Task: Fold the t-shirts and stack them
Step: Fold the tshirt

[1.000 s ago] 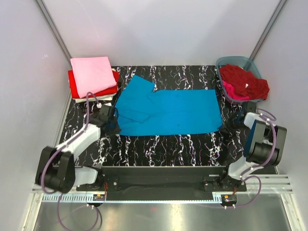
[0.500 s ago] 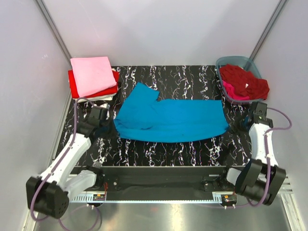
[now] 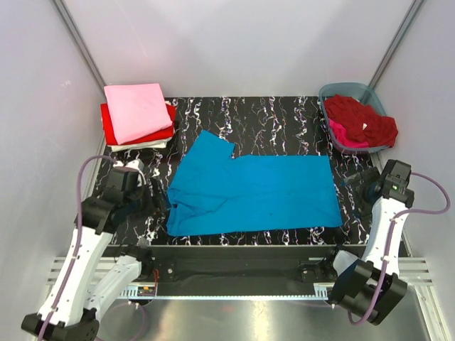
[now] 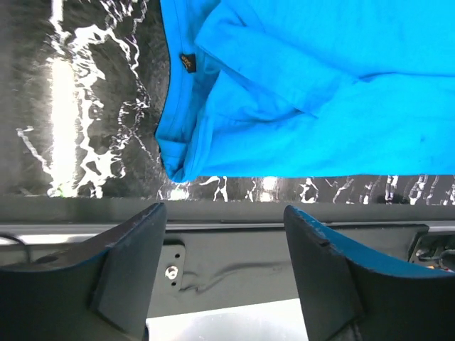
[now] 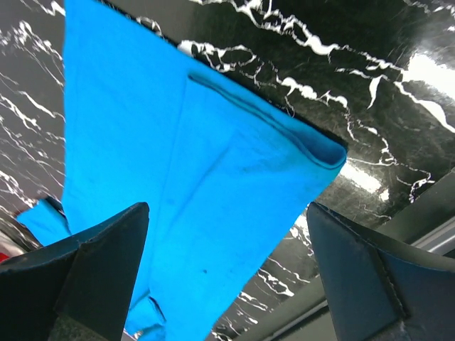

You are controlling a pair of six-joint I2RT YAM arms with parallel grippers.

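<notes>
A turquoise t-shirt [image 3: 252, 192] lies folded lengthwise on the black marbled table [image 3: 270, 114], its near hem close to the front edge. My left gripper [image 3: 153, 202] hovers open just off the shirt's left end, where the collar [image 4: 186, 60] shows; nothing is between its fingers [image 4: 131, 263]. My right gripper [image 3: 359, 190] hangs open above the shirt's right corner [image 5: 320, 153], not touching the cloth [image 5: 178, 177]. At the back left is a folded stack: pink t-shirt [image 3: 136, 110] on a bright red one [image 3: 108, 126] on a white one [image 3: 146, 145].
A grey-blue plastic tub [image 3: 335, 91] at the back right holds a crumpled dark red t-shirt [image 3: 359, 117] and a magenta one [image 3: 345, 135]. Grey walls close in both sides and the back. A metal rail [image 4: 234, 234] runs along the table's front edge.
Both grippers have opened and let go of the turquoise shirt. It was dragged toward the front edge and now lies flatter. Both arms have pulled back toward me.
</notes>
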